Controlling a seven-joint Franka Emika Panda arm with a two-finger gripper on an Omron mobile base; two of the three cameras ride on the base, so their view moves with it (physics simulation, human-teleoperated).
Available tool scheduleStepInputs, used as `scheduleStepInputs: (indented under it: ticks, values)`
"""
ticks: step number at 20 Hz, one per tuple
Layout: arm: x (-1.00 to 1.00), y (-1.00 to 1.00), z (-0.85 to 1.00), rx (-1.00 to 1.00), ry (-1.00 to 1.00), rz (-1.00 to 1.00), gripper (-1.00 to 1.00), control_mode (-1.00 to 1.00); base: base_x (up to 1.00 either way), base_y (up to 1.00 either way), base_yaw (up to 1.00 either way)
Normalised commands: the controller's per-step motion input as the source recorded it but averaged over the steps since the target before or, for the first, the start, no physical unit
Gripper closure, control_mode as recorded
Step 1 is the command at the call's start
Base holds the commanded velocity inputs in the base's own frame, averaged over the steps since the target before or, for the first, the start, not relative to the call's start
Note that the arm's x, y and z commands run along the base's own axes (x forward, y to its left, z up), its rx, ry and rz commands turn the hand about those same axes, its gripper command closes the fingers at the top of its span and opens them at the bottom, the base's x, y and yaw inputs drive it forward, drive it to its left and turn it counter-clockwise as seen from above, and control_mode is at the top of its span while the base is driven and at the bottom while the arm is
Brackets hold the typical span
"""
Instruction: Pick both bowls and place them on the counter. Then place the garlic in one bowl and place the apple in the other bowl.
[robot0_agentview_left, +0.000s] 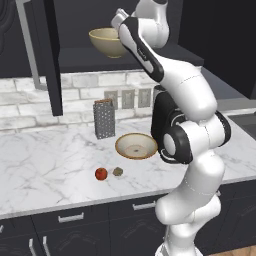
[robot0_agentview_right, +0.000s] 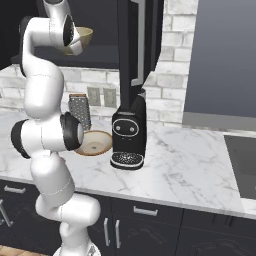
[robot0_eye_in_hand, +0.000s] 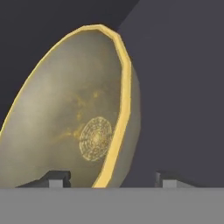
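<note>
The deep olive-tan bowl (robot0_agentview_left: 106, 42) (robot0_agentview_right: 85, 35) (robot0_eye_in_hand: 74, 113) is up in the open upper cabinet, tilted in the hand view. My gripper (robot0_agentview_left: 120, 31) (robot0_agentview_right: 76, 41) (robot0_eye_in_hand: 113, 178) is open at its right rim, one fingertip inside the bowl and one outside, well apart. The shallow tan bowl (robot0_agentview_left: 136, 146) (robot0_agentview_right: 95, 142) rests on the marble counter (robot0_agentview_left: 45, 165) (robot0_agentview_right: 190, 165). In front of it lie the red apple (robot0_agentview_left: 101, 173) and, just to its right, the brownish-grey garlic (robot0_agentview_left: 118, 171), both on the counter.
A metal grater (robot0_agentview_left: 104, 119) (robot0_agentview_right: 80, 111) stands behind the shallow bowl. A black coffee machine (robot0_agentview_right: 129, 135) sits to its right. The dark cabinet door (robot0_agentview_left: 47, 55) (robot0_agentview_right: 137, 45) hangs open. A sink (robot0_agentview_right: 242, 160) lies at the far right.
</note>
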Motion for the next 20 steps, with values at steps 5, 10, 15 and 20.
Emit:
scheduleStepInputs:
  ticks: [5,10,15,20]
  values:
    - [-0.02,0.01,-0.26,0.01,0.00,0.00,1.00,-1.00,0.00,0.00,0.00]
    - [-0.23,0.00,-0.20,0.03,-0.04,0.00,1.00,-1.00,0.00,0.00,0.00]
    - [-0.48,0.00,-0.17,0.01,-0.16,-0.01,1.00,-1.00,0.00,0.00,0.00]
    - [-0.60,0.00,-0.16,0.02,-0.15,-0.02,1.00,-1.00,0.00,0.00,0.00]
